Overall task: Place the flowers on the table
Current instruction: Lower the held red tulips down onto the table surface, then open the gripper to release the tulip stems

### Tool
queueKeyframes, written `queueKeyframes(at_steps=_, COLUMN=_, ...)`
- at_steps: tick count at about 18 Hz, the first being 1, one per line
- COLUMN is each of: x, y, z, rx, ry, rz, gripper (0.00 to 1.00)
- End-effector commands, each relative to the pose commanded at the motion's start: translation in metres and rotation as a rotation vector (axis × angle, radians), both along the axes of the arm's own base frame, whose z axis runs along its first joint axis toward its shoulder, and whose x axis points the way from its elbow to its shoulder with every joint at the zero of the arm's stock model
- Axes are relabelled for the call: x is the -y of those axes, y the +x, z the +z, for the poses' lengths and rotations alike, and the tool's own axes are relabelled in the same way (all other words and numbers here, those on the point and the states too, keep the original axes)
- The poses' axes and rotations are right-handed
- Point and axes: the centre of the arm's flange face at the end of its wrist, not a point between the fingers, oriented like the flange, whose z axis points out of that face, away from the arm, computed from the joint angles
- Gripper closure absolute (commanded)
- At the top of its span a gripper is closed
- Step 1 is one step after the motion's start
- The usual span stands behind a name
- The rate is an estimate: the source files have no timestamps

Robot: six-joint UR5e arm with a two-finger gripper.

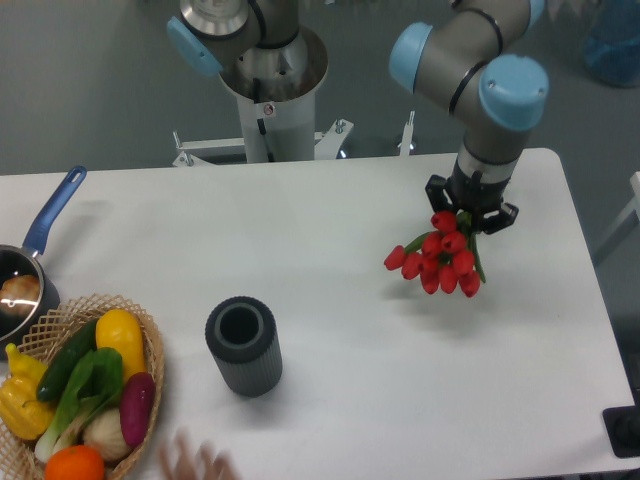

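Note:
The flowers [440, 258], a bunch of red tulip buds with green stems, hang just under my gripper [470, 214] at the right side of the white table [330, 230]. The buds point down and to the left. A faint shadow lies on the table below them, so the bunch looks held a little above the surface. The gripper is seen from above and its fingers are hidden by the wrist and the flowers; the stems run up into it, so it is shut on them.
A dark grey cylindrical vase [243, 346] stands upright left of centre. A wicker basket [150, 345] of vegetables sits at the front left corner. A blue-handled pan [30, 262] lies at the left edge. The table's right edge [590, 270] is close to the flowers.

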Motion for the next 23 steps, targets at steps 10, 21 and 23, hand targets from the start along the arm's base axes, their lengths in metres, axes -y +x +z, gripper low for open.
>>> queueKeyframes(at_steps=10, x=-0.032, y=0.002, z=-0.034, rx=-0.032, ry=-0.026, rz=-0.001, gripper=0.63)
queueKeyframes(at_steps=21, x=-0.031, y=-0.004, z=-0.016, rx=-0.062, ry=-0.010, rz=0.018, gripper=0.00)
queueKeyframes(at_steps=23, x=-0.027, y=-0.004, z=-0.010, rx=-0.066, ry=-0.002, rz=0.024, gripper=0.00)
